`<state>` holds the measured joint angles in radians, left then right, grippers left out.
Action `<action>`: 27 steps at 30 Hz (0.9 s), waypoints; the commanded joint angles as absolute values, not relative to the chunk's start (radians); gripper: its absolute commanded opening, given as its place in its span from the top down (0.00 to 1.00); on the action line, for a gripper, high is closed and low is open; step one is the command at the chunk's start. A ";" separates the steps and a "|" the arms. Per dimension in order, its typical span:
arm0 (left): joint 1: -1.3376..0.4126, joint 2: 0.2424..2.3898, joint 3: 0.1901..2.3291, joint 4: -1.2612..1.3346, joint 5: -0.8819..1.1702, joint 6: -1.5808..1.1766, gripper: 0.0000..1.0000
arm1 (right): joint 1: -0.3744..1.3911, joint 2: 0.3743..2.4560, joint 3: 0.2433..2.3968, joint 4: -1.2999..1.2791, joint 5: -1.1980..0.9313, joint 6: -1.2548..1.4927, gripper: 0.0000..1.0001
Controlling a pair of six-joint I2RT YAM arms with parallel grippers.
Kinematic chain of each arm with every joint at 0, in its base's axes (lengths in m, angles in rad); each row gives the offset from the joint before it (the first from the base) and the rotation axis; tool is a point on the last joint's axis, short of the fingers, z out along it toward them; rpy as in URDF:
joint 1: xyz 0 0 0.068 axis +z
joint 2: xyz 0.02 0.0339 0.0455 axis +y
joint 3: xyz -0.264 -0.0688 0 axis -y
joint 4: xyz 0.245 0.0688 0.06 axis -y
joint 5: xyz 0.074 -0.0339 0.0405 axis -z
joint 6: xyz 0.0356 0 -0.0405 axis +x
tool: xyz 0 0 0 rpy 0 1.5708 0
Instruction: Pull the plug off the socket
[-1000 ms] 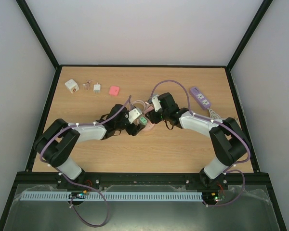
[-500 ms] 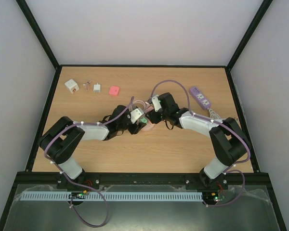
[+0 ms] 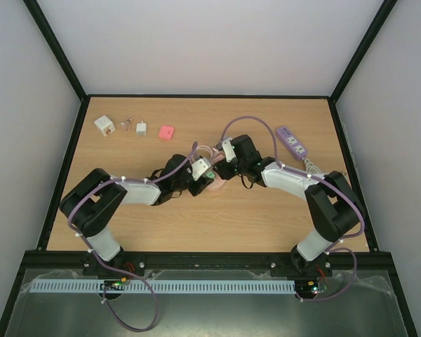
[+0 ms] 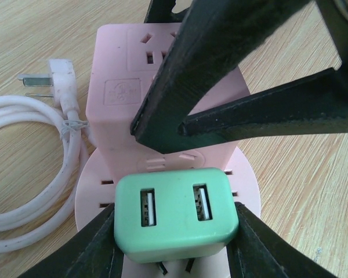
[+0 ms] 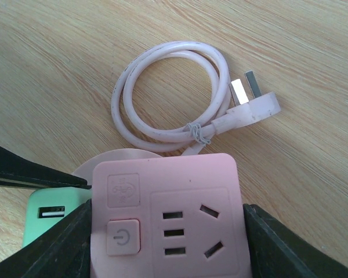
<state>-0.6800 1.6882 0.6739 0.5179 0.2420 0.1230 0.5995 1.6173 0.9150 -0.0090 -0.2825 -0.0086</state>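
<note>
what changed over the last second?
The left gripper moved right, toward the socket, and closed onto the green plug, fingers against both sides. The right gripper stayed clamped on the socket; nothing else moved.

Pale wooden table (image 3: 196, 225) within 3 plain white walls (image 3: 210, 42), black frame posts (image 3: 56, 49), even light.

Pink socket (image 5: 168, 220) is clamped between right gripper (image 5: 168, 250) fingers, both sides contacted, outlet face and power button up. Green plug (image 5: 46, 223) is seen at its lower left, one USB port visible. Coiled cable (image 5: 120, 101) is laid on table (image 5: 58, 63) just beyond.
</note>
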 commanded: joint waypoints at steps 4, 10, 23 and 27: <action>-0.692 1.626 0.660 0.594 0.205 0.161 0.66 | 0.595 1.657 0.907 -0.050 -0.247 -0.009 0.63; -0.697 1.597 0.657 0.595 0.207 0.142 0.69 | 0.595 1.667 0.908 -0.049 -0.218 -0.012 0.68; -0.703 1.580 0.674 0.588 0.285 0.113 0.72 | 0.595 1.684 0.909 -0.048 -0.195 -0.022 0.74; -0.727 1.564 0.656 0.604 0.241 0.189 0.72 | 0.596 1.686 0.909 -0.050 -0.199 -0.024 0.73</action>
